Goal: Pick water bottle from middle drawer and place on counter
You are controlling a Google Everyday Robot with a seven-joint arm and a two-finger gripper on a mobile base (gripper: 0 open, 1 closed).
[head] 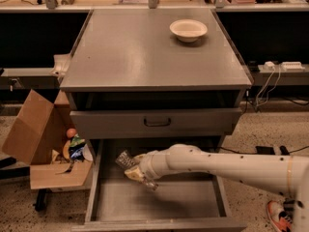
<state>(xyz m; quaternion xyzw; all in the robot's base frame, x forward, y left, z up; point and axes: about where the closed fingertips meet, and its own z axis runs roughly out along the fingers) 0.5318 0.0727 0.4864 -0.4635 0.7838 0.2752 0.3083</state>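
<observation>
White arm's gripper (136, 171) is over the open, shallow grey metal middle drawer (159, 201), toward its back left. Its fingers are clamped on the small clear crinkly plastic water bottle (124, 159), which is tilted. The flat grey metal counter (145, 57) carries a cream bowl (188, 30).

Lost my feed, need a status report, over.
Gripper in middle drawer, shut on water bottle. Drawer front just above it; bowl on counter, back right.
</observation>
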